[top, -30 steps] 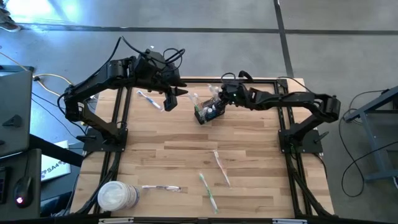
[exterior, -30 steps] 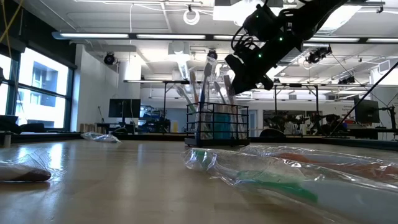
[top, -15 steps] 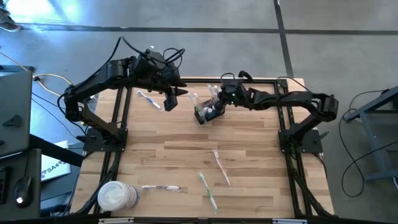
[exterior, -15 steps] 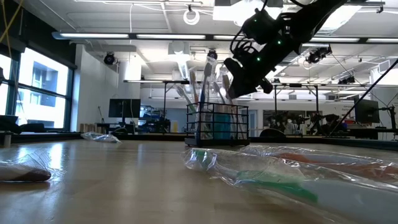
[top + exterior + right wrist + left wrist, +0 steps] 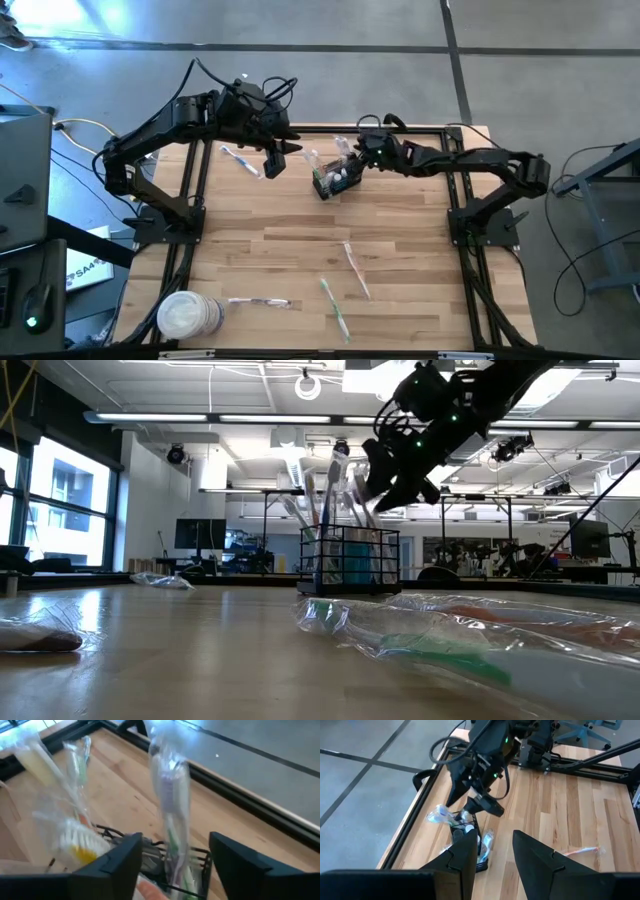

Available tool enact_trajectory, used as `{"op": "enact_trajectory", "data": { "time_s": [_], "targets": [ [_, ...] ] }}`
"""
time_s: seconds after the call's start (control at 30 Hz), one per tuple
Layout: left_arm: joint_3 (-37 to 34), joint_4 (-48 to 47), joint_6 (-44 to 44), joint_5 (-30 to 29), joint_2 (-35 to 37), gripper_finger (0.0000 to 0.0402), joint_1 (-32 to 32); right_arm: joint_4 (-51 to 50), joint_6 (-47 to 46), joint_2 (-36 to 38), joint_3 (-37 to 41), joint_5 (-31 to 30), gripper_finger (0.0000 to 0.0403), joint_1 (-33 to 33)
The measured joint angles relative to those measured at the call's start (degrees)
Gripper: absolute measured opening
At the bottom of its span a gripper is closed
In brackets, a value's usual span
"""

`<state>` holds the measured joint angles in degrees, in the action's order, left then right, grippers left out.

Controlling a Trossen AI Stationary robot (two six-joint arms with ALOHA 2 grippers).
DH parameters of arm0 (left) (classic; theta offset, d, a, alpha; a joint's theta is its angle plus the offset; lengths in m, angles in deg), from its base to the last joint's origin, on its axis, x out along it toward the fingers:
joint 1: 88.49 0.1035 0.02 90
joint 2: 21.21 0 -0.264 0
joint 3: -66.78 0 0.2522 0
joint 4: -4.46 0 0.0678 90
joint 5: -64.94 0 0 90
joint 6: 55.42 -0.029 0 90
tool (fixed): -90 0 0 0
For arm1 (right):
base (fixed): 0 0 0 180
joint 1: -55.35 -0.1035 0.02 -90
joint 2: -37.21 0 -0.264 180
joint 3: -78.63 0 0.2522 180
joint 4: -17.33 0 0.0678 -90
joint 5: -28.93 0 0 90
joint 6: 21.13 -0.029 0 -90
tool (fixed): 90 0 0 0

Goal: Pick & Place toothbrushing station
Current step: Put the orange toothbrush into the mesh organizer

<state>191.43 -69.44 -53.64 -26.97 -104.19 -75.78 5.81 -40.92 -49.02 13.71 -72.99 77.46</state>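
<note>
Basket point(image 5: 332, 182) at the far edge stood full of wrapped toothbrushes point(image 5: 172, 815), so I held the right gripper point(image 5: 357, 160) above it, fingers parted and empty, while the left gripper point(image 5: 272, 162) waited nearby, fingers apart.

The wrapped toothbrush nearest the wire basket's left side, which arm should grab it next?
Left. The left gripper hangs beside that wrapped toothbrush; the right gripper is open over the basket, farther away.
</note>
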Motion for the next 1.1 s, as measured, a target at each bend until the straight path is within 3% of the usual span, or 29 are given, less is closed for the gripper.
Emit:
{"op": "enact_trajectory", "data": {
  "time_s": [0.2, 0.57, 0.7, 0.87, 1.1],
  "targets": [
    [0.0, -0.02, 0.0, 0.0, 0.0, 0.0123, 0.01, -3.65, 0.51, 4.83, -0.02, -0.07, 0.0275, 0.0],
    [0.04, -7.39, 0.07, 0.1, -0.02, 0.0123, -0.73, -13.51, 3.33, 17.72, -0.04, -7.02, 0.0271, -0.53],
    [0.04, -8.08, 0.25, 0.54, -0.02, 0.0123, -3.42, -16.75, 0.53, 23.04, -0.04, -0.58, 0.027, -0.64],
    [0.04, -10.64, 5.61, 0.74, -0.02, 0.0123, -7.53, -18.4, -0.19, 29.65, -0.04, 15.31, 0.027, -2.83],
    [0.04, -15.93, 13.87, -3.95, -0.02, 0.0123, -13.23, -18.75, 1.86, 36.69, -0.13, 14.03, 0.027, -13.06]
  ]
}}
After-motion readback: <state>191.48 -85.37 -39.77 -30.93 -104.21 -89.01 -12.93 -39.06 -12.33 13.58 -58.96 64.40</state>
